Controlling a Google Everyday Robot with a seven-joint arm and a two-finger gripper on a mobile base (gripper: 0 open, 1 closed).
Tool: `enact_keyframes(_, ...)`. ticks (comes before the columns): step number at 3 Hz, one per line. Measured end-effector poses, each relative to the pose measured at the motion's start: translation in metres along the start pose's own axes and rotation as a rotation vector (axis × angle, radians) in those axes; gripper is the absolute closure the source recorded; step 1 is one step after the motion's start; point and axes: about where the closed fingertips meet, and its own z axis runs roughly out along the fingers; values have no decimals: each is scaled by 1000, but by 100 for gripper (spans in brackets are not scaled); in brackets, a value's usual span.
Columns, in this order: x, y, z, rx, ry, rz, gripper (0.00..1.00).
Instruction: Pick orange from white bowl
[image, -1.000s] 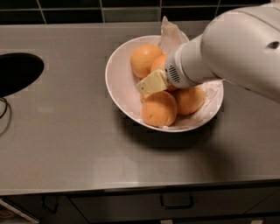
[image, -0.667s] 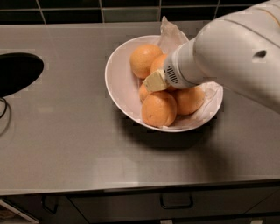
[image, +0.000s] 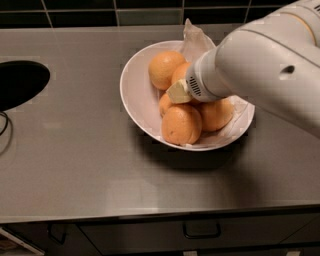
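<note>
reaching from the right, my fingers sit amid the fruit in the white bowl; whether they grip anything i cannot tell. the orange lies just nearer, inside the bowl.

Grey metal counter spans the view, with a soft patch of reflected light near its front edge. Dark tiled wall with pale grout runs behind. Dark oval opening at the counter's left, black cable just below it. Dark drawer with handle beneath. Gripper is above the counter's middle.
</note>
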Motion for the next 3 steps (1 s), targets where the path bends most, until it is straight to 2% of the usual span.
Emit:
enact_keyframes(1,-2,0,-1,0,0,0,100)
enact_keyframes(2,-10,-3,-11,-38,-28,-2,100)
enact_keyframes(3,-29,-24,-43,-96,-73,14,100)
